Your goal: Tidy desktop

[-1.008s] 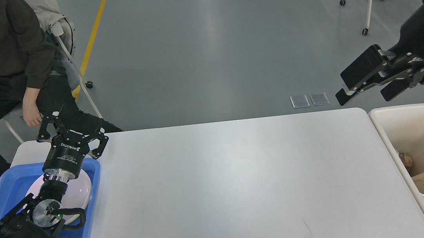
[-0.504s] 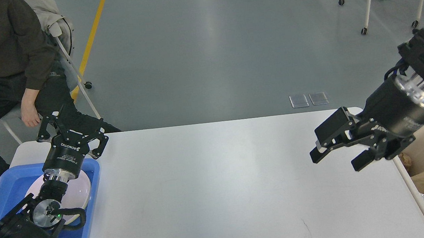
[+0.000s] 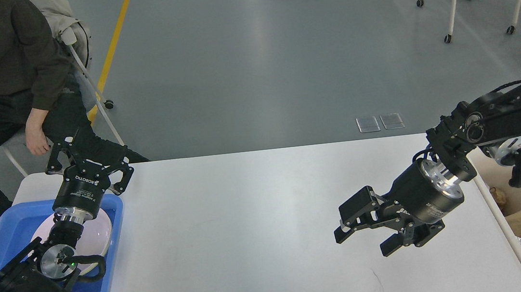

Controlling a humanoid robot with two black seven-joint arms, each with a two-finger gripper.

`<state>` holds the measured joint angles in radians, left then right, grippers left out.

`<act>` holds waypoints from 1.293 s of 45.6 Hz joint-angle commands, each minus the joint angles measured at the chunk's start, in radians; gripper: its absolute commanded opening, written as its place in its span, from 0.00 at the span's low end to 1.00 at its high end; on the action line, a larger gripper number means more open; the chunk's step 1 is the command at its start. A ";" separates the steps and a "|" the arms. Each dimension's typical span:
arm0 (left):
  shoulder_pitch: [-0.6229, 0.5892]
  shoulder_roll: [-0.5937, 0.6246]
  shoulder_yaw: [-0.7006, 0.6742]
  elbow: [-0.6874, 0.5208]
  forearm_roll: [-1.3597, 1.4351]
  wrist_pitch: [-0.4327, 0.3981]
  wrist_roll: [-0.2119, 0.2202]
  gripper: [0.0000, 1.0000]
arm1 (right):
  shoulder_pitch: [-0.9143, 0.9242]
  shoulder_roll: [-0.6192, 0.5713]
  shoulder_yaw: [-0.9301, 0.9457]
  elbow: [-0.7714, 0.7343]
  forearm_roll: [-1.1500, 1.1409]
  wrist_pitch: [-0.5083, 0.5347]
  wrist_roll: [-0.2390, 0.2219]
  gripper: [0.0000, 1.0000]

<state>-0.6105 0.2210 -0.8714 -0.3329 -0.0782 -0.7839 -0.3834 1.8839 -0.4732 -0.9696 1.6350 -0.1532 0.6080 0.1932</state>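
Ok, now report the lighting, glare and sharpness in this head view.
Head view: even overhead light, soft glare streaks on the grey floor; the desktop is matte, with only faint shadow under the right pincer; both pincers, left included, are sharp, with no motion blur; straight table edges suggest little distortion.

Both arms are matte black with silver metal rings at the wrists — the left tool point(image 3: 88, 159) carries white lettering on its round body and a small green light below, the right tool point(image 3: 364, 241) a black cable looped beside its silver disc.
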 commanded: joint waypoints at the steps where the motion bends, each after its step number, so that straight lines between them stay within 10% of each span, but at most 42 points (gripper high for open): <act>1: 0.000 0.000 0.000 0.000 0.000 0.000 0.000 1.00 | -0.055 0.018 0.029 -0.001 0.001 -0.025 0.000 1.00; 38: 0.000 0.000 0.000 0.000 0.000 0.000 0.000 1.00 | -0.198 0.084 0.081 -0.034 0.072 -0.120 -0.014 1.00; 59: 0.000 0.000 0.000 0.000 0.000 0.000 0.000 1.00 | 0.335 -0.071 -0.250 -0.049 -0.180 0.127 -0.009 1.00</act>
<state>-0.6105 0.2209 -0.8713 -0.3329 -0.0782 -0.7839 -0.3835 2.0766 -0.5193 -1.1546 1.5862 -0.2717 0.6656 0.1825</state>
